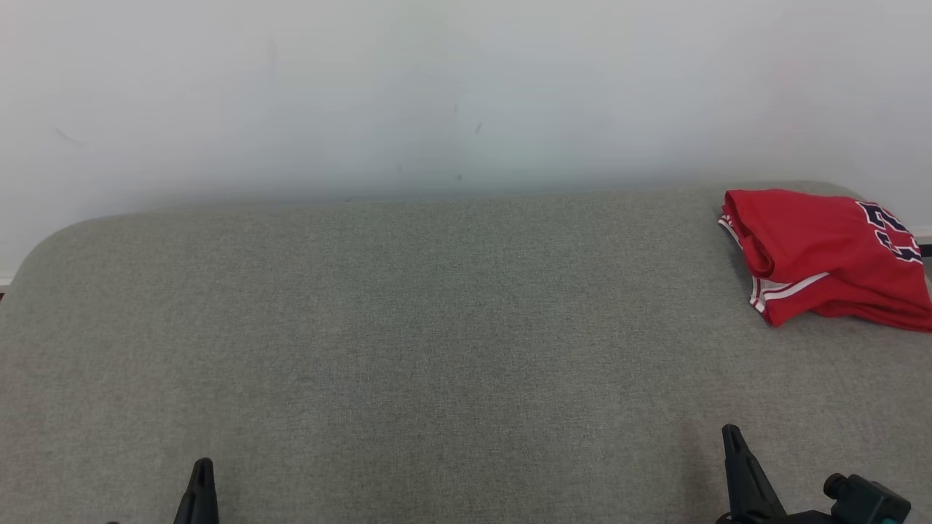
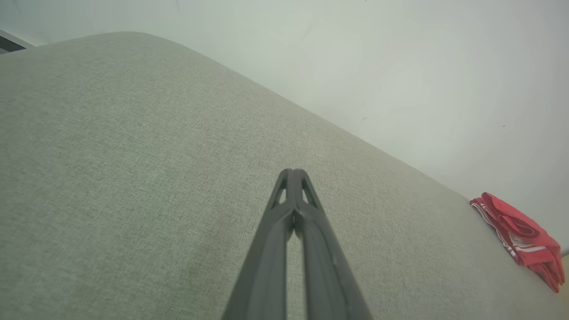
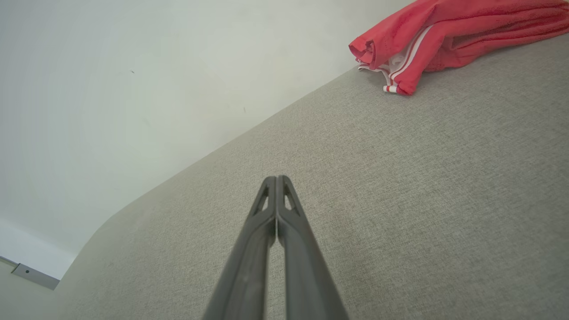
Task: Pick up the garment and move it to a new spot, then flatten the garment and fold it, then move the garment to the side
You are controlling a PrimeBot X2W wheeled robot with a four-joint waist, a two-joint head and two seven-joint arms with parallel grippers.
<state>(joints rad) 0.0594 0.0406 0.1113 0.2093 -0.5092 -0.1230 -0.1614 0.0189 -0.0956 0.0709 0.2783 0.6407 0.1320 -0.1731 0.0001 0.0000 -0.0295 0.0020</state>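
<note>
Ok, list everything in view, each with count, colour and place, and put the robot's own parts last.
garment: one, red with white stripes and dark lettering, loosely folded at the far right of the surface
fabric surface: one, grey, spans the head view below the wall
wall: one, white, behind the surface
left gripper: one, dark, lower left, shut, holding nothing
right gripper: one, dark, lower right, shut, holding nothing

Grey cushion (image 1: 437,327) open across middle and left; red garment (image 1: 823,255) lies at far right corner; wall (image 1: 437,87) bounds far edge.
</note>
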